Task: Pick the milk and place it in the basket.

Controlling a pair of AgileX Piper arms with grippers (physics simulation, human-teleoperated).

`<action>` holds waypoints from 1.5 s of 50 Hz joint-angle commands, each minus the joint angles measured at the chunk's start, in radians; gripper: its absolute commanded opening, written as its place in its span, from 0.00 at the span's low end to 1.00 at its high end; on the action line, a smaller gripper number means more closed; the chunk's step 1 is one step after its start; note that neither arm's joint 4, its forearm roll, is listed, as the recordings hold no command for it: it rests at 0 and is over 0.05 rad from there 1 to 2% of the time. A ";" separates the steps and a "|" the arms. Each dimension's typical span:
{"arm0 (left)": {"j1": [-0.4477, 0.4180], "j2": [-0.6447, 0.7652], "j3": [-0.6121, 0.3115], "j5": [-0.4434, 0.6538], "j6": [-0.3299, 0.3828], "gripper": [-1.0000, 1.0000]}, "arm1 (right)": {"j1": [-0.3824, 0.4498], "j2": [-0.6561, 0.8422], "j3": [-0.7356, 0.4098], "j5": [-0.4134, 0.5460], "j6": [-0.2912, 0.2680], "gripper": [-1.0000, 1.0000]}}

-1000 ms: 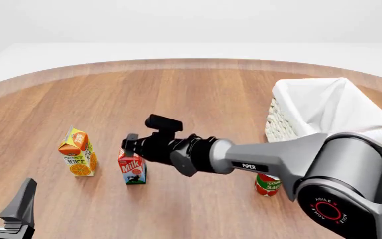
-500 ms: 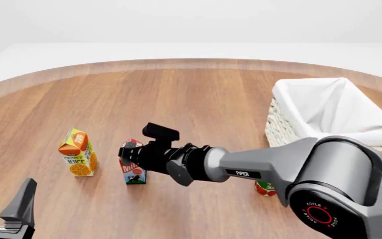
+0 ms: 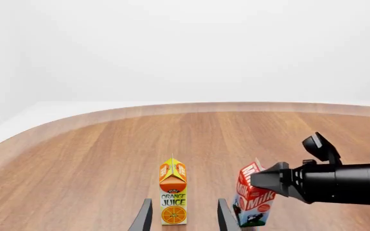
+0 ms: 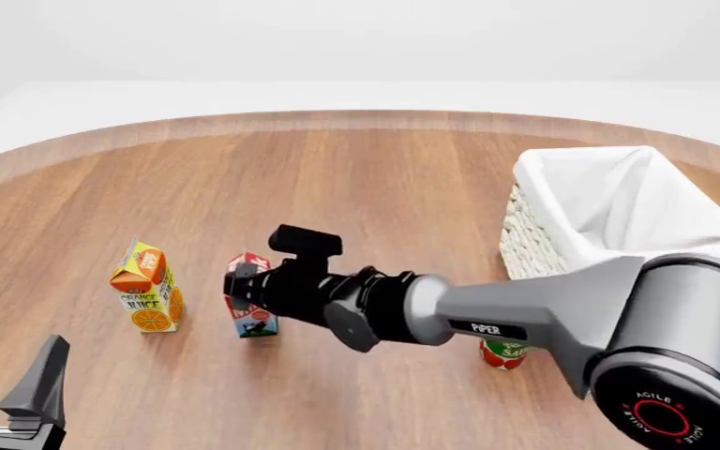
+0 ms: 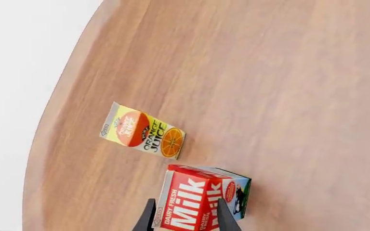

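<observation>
The milk [image 4: 255, 319], a small red carton with a blue-and-white lower part, stands left of centre, tilted and slightly off the wood. My right gripper [image 4: 237, 281] is shut on its upper part. In the right wrist view the dark fingers [image 5: 148, 217] press on both sides of the milk [image 5: 201, 192]. The left wrist view shows the milk [image 3: 254, 202] leaning, with the right gripper [image 3: 269, 178] at its top. The cream woven basket [image 4: 529, 234] with white lining stands far right. My left gripper [image 4: 10, 394] waits open at the near left edge, holding nothing.
An orange juice carton [image 4: 147, 289] stands upright just left of the milk, straight ahead of the left gripper [image 3: 183, 219]. A red can [image 4: 504, 354] sits under the right arm, near the basket. The round table's edge curves along the back.
The right gripper came down over the milk's top and shut on it. The carton has since risen slightly and tilted. The left arm has stayed still.
</observation>
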 commanded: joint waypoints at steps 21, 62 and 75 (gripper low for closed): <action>0.000 0.000 0.000 0.000 0.000 1.00 | -0.064 -0.303 0.196 -0.081 -0.089 0.00; 0.000 0.000 0.000 0.000 0.000 1.00 | -0.165 -0.744 0.414 -0.028 -0.216 0.00; 0.000 0.000 0.000 0.000 0.000 1.00 | -0.225 -0.851 0.419 0.042 -0.245 0.00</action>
